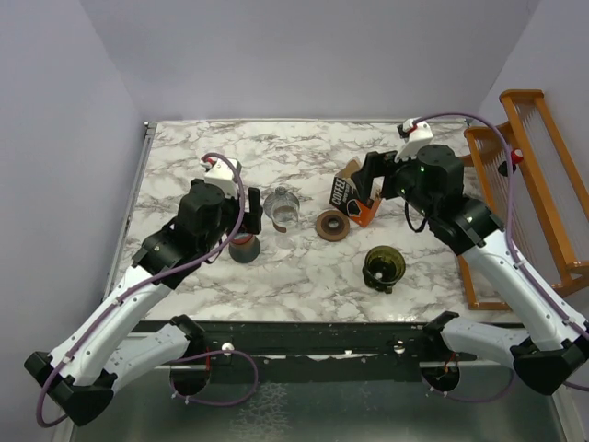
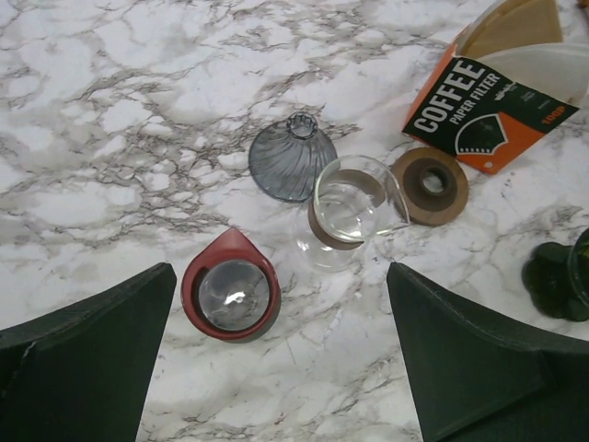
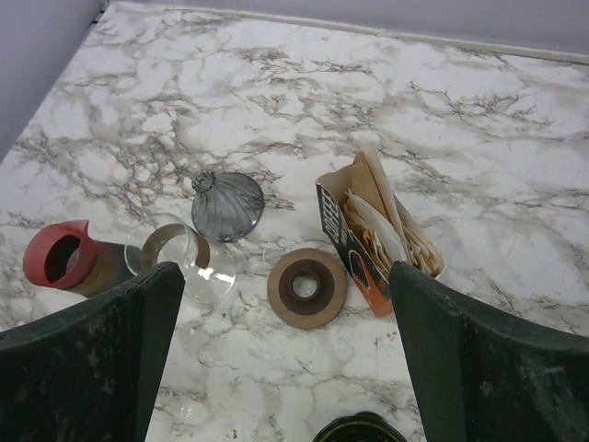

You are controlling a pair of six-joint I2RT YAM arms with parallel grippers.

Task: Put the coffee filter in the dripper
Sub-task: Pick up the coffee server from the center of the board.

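Beside the brown ring (image 3: 306,287), the COFFEE carton (image 3: 342,241) holds the coffee filter (image 3: 375,226). A glass carafe (image 3: 180,260) lies just beside the grey dripper (image 3: 227,204). Left gripper (image 2: 281,304) and right gripper (image 3: 285,304) gape wide, empty.

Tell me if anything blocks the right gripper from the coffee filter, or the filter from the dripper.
Nothing visible does. The coffee filter sticks up from the open carton, ahead of the open right gripper. Only bare marble lies between the carton and the dripper.
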